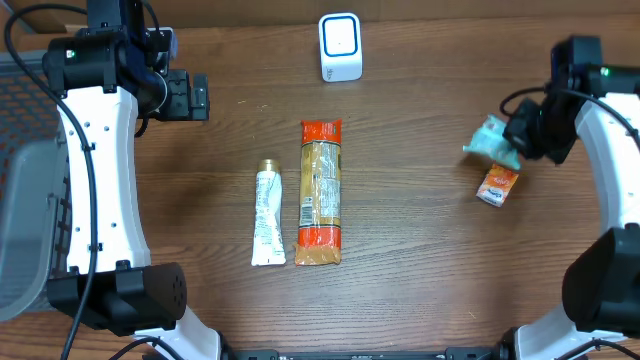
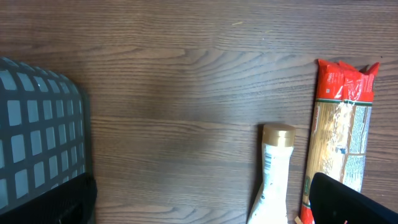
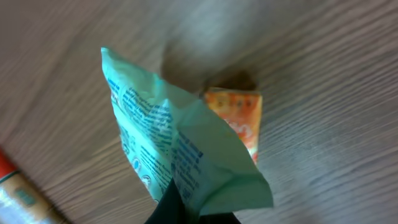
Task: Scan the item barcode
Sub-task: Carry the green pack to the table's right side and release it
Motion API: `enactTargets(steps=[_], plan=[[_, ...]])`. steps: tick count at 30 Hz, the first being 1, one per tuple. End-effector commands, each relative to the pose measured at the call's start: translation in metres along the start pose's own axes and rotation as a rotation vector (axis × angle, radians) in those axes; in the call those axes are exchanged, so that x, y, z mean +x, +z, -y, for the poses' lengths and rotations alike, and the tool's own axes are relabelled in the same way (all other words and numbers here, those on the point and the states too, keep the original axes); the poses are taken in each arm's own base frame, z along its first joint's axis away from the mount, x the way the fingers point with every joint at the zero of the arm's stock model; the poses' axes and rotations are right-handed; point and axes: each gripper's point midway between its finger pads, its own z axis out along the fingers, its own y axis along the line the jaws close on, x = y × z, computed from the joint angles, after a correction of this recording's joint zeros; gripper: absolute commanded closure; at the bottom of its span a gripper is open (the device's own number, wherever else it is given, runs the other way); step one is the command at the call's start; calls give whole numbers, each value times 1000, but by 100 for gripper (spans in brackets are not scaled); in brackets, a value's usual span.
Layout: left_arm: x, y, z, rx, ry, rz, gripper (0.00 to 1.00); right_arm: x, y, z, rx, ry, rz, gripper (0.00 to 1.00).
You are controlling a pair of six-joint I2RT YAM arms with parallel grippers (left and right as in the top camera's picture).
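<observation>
Right hand [image 1: 518,140] clamped tight on the teal packet [image 1: 490,137], held above the table [image 1: 420,260] at my right edge | orange box [image 1: 498,185] lies on the table just beside it | left hand [image 1: 186,96] spread wide, gripping nothing, far left | I see the scanner [image 1: 340,47] at far centre, well apart from the packet

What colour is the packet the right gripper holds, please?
Mint-green packet with blue print; clearest in right wrist view.
</observation>
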Motion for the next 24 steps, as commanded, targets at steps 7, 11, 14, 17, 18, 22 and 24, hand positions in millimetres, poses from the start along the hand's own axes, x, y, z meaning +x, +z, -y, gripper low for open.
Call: enactTargets(steps=[7, 11, 14, 17, 18, 22, 24], plan=[[0, 4, 2, -2, 25, -12, 0, 12, 55, 36, 25, 81, -19, 91], [0, 4, 2, -2, 25, -12, 0, 11, 59, 50, 92, 81, 2, 68], [0, 4, 2, -2, 25, -12, 0, 6, 54, 51, 102, 79, 17, 49], [0, 4, 2, -2, 25, -12, 0, -1, 39, 46, 97, 57, 26, 38], [0, 4, 2, -2, 25, -12, 0, -5, 30, 43, 94, 57, 33, 37], [0, 4, 2, -2, 25, -12, 0, -22, -11, 29, 70, 48, 79, 36], [0, 4, 2, -2, 25, -12, 1, -27, -31, 16, 42, 24, 102, 36]])
